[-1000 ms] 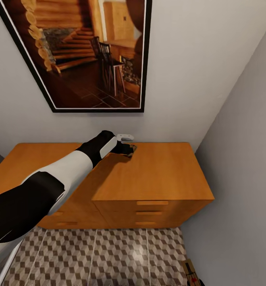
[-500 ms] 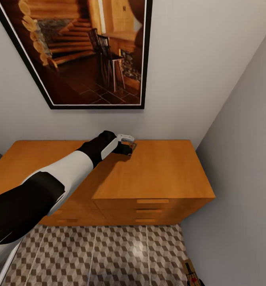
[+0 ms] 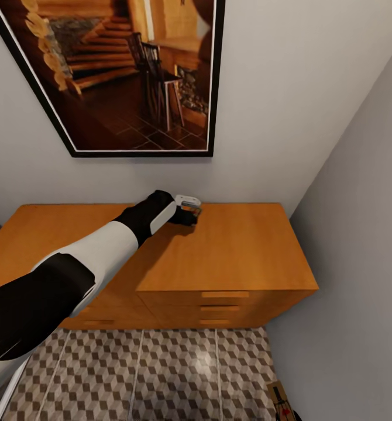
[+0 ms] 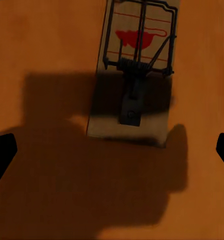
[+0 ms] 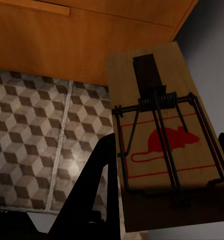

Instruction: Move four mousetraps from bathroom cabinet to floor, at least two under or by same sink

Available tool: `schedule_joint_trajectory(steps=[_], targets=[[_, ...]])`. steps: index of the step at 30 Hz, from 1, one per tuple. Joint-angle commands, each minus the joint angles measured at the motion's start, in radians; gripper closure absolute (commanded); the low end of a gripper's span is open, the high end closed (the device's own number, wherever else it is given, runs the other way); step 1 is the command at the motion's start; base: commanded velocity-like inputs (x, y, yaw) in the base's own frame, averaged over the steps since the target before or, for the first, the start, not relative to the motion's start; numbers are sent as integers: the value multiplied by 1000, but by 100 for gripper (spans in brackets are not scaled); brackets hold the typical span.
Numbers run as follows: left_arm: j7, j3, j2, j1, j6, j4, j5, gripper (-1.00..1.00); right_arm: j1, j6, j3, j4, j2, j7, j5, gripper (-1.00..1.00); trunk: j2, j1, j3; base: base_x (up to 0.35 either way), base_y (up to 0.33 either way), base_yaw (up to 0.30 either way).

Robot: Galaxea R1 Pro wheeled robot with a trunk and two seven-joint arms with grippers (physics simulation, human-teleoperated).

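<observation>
A mousetrap (image 4: 137,65) lies flat on the orange-brown cabinet (image 3: 237,251) top, close to the back wall. My left gripper (image 4: 112,152) hovers just over it, open, its two fingertips (image 4: 2,155) wide apart and short of the board. In the head view that gripper (image 3: 190,215) sits at the trap (image 3: 192,206). Low beside the cabinet, above the cube-patterned bathroom floor (image 5: 31,130), my right gripper (image 5: 162,155) is shut on a second mousetrap (image 5: 162,115). That trap (image 3: 279,401) shows at the head view's lower right edge. The bathroom sink is out of view.
A large framed picture (image 3: 120,76) hangs on the wall above the cabinet. A grey side wall (image 3: 360,245) closes in right of the cabinet. Tiled floor (image 3: 161,374) lies in front of the drawer fronts (image 3: 225,307).
The whole head view has shifted slightly, so the camera moved. My left hand has edged a little down and toward the cabinet's front, over the mousetrap.
</observation>
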State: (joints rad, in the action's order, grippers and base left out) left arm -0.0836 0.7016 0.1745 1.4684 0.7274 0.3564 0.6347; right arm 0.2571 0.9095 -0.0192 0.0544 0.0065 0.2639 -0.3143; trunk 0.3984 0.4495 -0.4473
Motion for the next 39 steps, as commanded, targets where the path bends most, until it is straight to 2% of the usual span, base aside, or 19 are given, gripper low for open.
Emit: schedule_joint_trajectory(steps=[1,4,5,10,19,39], targets=[[-9,13,0,1,3,6,10,-100,1,2,-2,-1,0,6,-9,100,2,1,-2,0,0,0],[-9,58,0,1,5,30,10,-100,1,2,-2,-1,0,6,-9,100,2,1,-2,0,0,0],[-10,85,0,1,5,41,10,-100,1,2,-2,-1,0,6,-9,100,2,1,-2,0,0,0],[-27,155,0,1,27,98,8,-100,1,2,-2,-1,0,6,-9,100,2,1,-2,0,0,0],[-101,174,0,1,94,168,9,-100,1,2,-2,-1,1,6,-9,100,2,1,-2,0,0,0],[-114,176,0,1,100,170,8,-100,1,2,-2,-1,1,6,-9,100,2,1,-2,0,0,0]])
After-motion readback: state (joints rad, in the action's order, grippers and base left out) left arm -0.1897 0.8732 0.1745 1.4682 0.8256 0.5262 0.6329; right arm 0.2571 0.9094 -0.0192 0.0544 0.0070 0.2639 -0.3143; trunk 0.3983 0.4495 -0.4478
